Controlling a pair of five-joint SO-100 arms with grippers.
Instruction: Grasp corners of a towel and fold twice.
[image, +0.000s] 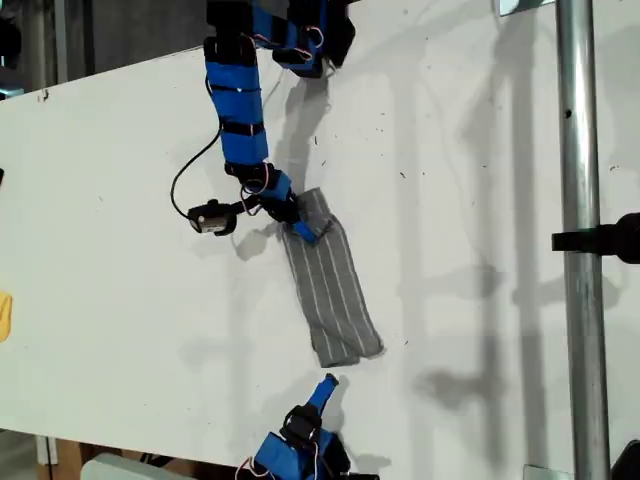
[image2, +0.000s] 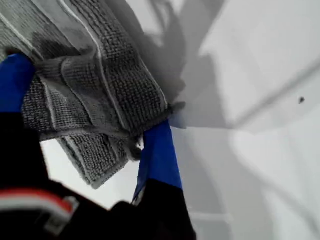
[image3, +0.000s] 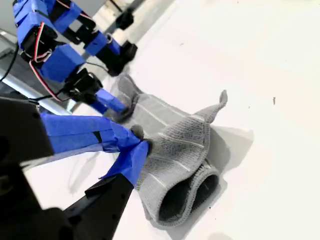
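The towel (image: 328, 280) was seen lying on the white table (image: 120, 260), folded into a long narrow strip near the middle of the exterior view. Its far end was pinched between the clenched blue fingers (image2: 159, 150) of my first gripper (image: 300, 228). At the near end, the folded layers stood open in a loop. My second gripper (image: 326, 386) was seen just beside that end, its tips brought together with no cloth between them. No containers were seen.
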